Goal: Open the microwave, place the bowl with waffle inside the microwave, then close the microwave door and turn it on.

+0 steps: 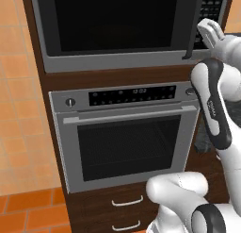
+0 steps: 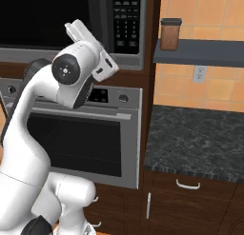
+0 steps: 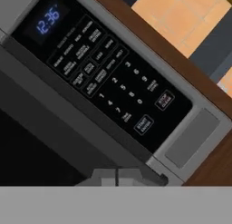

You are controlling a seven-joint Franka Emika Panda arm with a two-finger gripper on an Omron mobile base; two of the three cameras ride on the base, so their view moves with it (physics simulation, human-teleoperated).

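The tool [image 1: 207, 30] is up at the microwave [image 1: 117, 57], its fingers together at the lower end of the dark vertical handle [image 1: 194, 27] that runs down the right edge of the door [image 1: 113, 20]. In the hand view the two tips [image 3: 117, 177] meet with no gap between them, right at the handle's foot, with the keypad [image 3: 113, 89] and its lit clock spread just beyond. Whether the tips pinch the bar or only sit shut against it, I cannot tell; nothing else is in them. The door looks closed, flush in its grey frame, so my reading is that it has been shut again and only turning the microwave on is left. What any pull on the door would turn on: the handle's long axis is upright, it lies at the tool itself, between the glass and the keypad, and the door presumably hinges on its far left edge, so a pull would have to come outward toward the base and arc leftward. If the tips are not truly around the bar they may slip off it. Below sits the silver oven [image 1: 127, 133], not part of this job. To the right, a dark stone bench [image 2: 200, 139] and a shelf [image 2: 200, 53] with a brown jar [image 2: 170, 34]. I cannot find the bowl with waffle in these views.
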